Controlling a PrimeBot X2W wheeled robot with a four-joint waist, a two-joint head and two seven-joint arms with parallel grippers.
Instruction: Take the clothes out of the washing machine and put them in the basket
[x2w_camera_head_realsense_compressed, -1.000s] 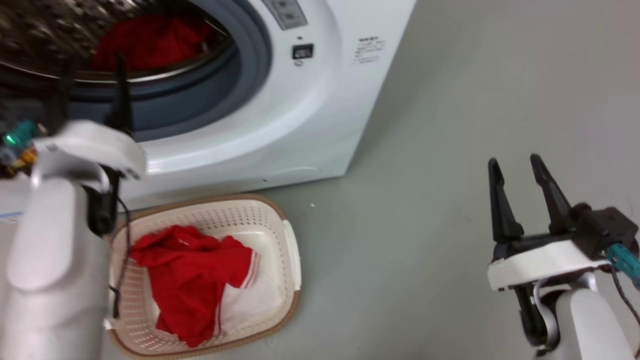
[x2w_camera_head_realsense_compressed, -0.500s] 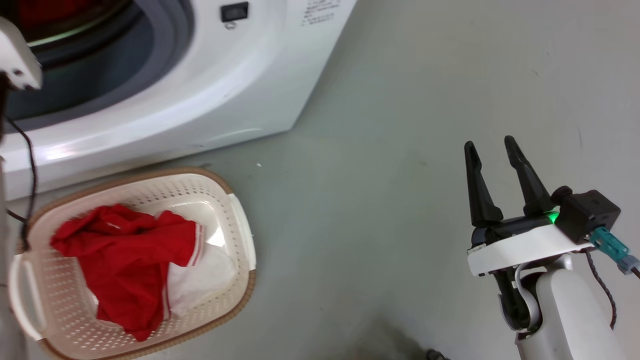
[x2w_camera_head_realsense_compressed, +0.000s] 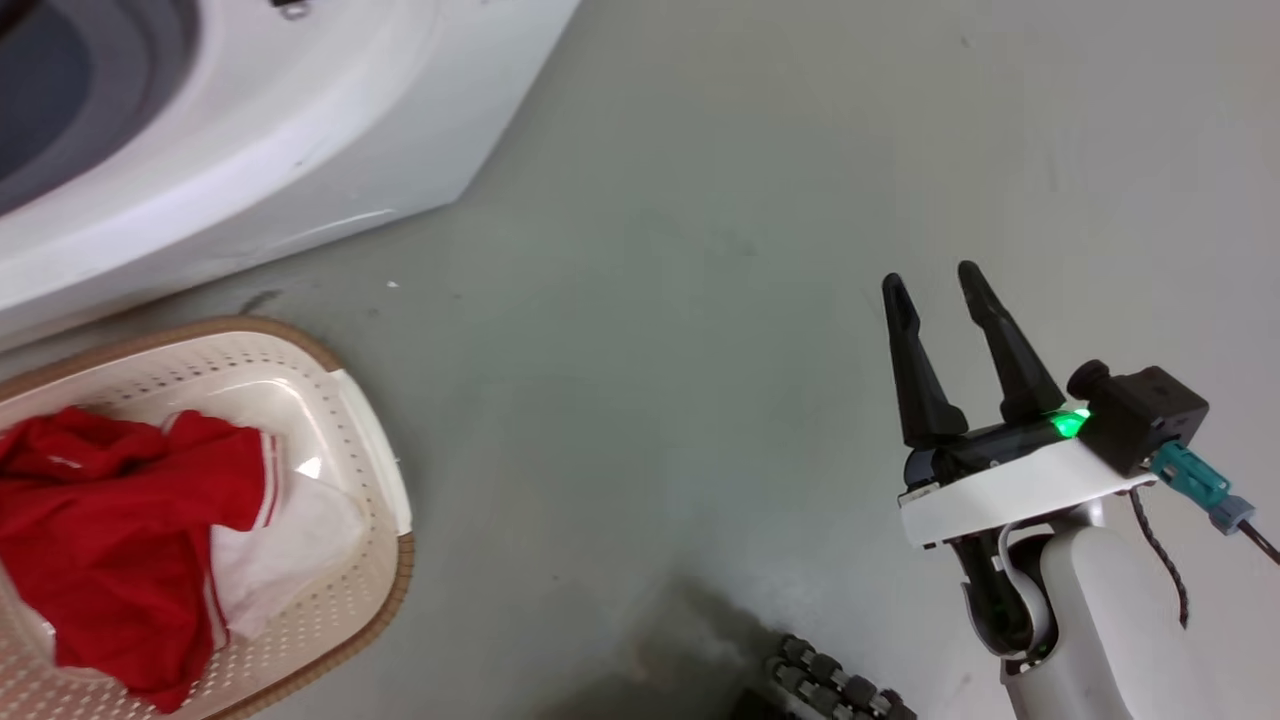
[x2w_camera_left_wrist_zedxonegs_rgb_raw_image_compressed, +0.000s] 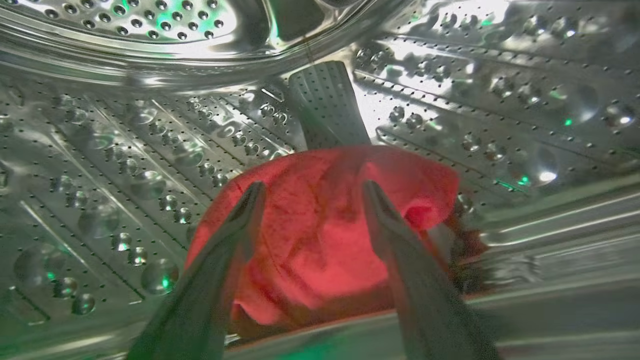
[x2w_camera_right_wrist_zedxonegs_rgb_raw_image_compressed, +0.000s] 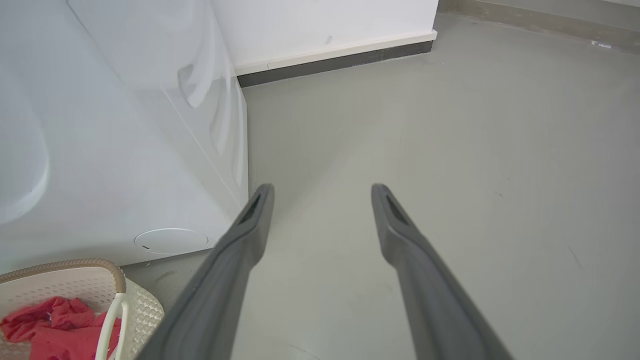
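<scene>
Inside washing machine (x2w_camera_left_wrist_zedxonegs_rgb_raw_image_compressed: 125, 140), left gripper (x2w_camera_left_wrist_zedxonegs_rgb_raw_image_compressed: 313, 186) jaws apart, flanking red clothes (x2w_camera_left_wrist_zedxonegs_rgb_raw_image_compressed: 320, 240) for grab; right gripper (x2w_camera_head_realsense_compressed: 930, 275) jaws apart, spare.

Floor (x2w_camera_head_realsense_compressed: 640, 300): smooth grey-green surface, matt and seamless, under soft even light.
Marks on it: one small white speck (x2w_camera_head_realsense_compressed: 392, 285), with a dark smudge (x2w_camera_head_realsense_compressed: 262, 298) to its left.
Shadow (x2w_camera_head_realsense_compressed: 650, 640): soft dark patch at the lower edge of the head view.
Wall (x2w_camera_right_wrist_zedxonegs_rgb_raw_image_compressed: 320, 20): plain white, with one small grey mark (x2w_camera_right_wrist_zedxonegs_rgb_raw_image_compressed: 327, 39).
Skirting (x2w_camera_right_wrist_zedxonegs_rgb_raw_image_compressed: 335, 50): cream strip over a dark line where the wall meets the floor.
Band (x2w_camera_right_wrist_zedxonegs_rgb_raw_image_compressed: 540, 17): brownish-grey, along the far upper right edge of the right wrist view.
</scene>
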